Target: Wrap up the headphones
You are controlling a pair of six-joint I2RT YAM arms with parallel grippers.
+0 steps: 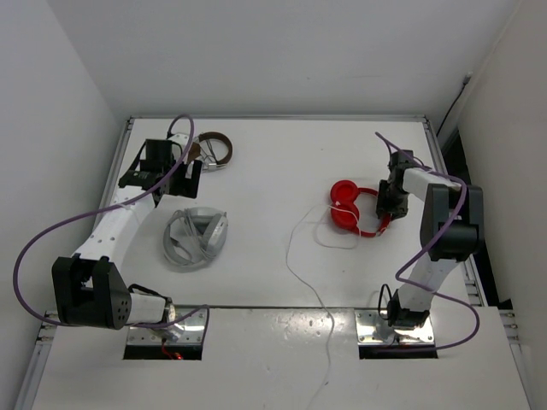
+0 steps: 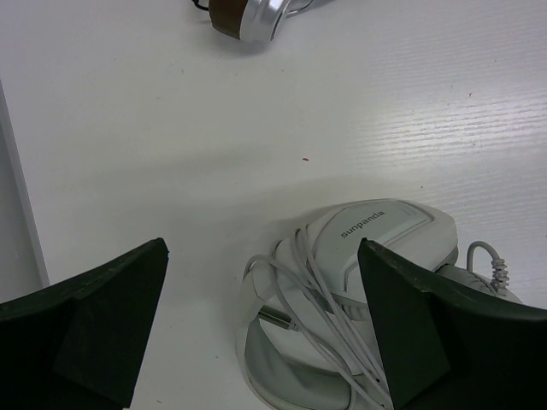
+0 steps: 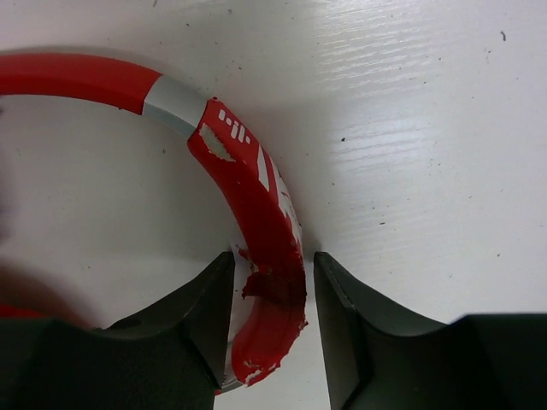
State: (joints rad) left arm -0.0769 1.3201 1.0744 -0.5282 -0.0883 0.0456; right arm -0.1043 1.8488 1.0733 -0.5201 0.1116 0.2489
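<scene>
- Headphones (image 1: 350, 207) lie on the right half of the desk (image 1: 273, 162). Their white cable (image 1: 301, 256) trails loose toward the near edge, past the arm bases.
- The right pincer (image 3: 272, 260) straddles the headband (image 3: 248, 179). A thin sliver of desk shows on each side of the band, so I cannot tell whether it is clamped or just short of it.
- Risk: the band is thin and curved. A squeeze could twist it or pop it out, and on a lift the heavier cups could swing and pull it through the jaws.
- Risk: the cable is long and slack. Moving the headphones may drag it, tangle it, or snag it near the right arm's base before anything gathers it.
- The left pincer (image 1: 167, 178) is spread wide and empty over the grey set (image 2: 376, 231), near the brown set (image 1: 214, 149) and well apart from the cable. Reaching across, it could knock the grey set or hook that set's own cord.
</scene>
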